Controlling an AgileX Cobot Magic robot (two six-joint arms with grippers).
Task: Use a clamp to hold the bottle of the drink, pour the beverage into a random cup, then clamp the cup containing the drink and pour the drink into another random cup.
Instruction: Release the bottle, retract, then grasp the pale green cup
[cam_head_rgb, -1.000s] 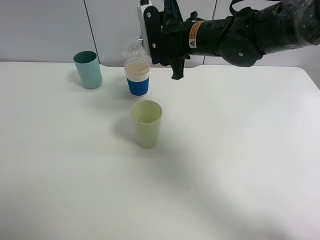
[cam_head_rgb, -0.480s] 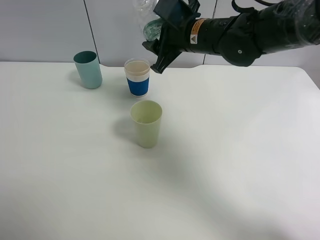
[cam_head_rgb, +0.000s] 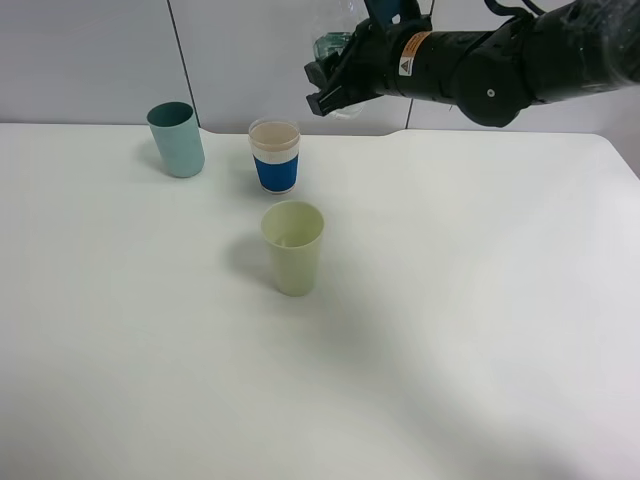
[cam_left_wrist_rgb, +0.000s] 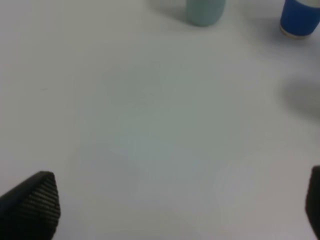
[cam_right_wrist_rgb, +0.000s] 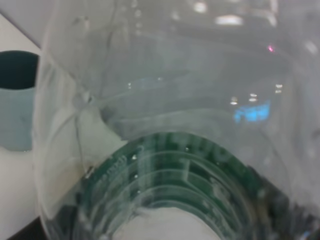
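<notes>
1. Clear plastic bottle (cam_head_rgb: 332, 45), partly green-tinted, up in the air over the back of the desk (cam_head_rgb: 450, 300) and in front of the grey wall (cam_head_rgb: 100, 50).
2. In the high view, above and to the right of the blue cup (cam_head_rgb: 275, 160), and clear of every cup.
3. Gripped by the right fingers (cam_head_rgb: 328, 88), closed on the bottle at the tip of the black right arm (cam_head_rgb: 500, 65), which reaches in from the right side.
4. Seen from the right wrist as a clear wall (cam_right_wrist_rgb: 165, 100) filling nearly the whole view, with green ridges showing through it. Impossible to tell from the pictures which way the mouth points.
5. Blue cup upright near the back of the desk, with a white upper band, a blue lower band and a pale brown drink (cam_head_rgb: 274, 131) close to the rim.
6. Green cup (cam_head_rgb: 293, 250) upright just in front of the blue cup, not touching it.
7. Teal cup (cam_head_rgb: 177, 140) off to the left of the blue cup, well apart, near the back edge. Also visible past the bottle in the right wrist view (cam_right_wrist_rgb: 15, 105).
8. Left fingers (cam_left_wrist_rgb: 32, 202) spread wide at opposite edges of the left wrist view, holding nothing, over bare desk (cam_left_wrist_rgb: 150, 125).
9. Across the desk from the left fingers, the bases of the teal cup (cam_left_wrist_rgb: 204, 11) and the blue cup (cam_left_wrist_rgb: 300, 17).
</notes>
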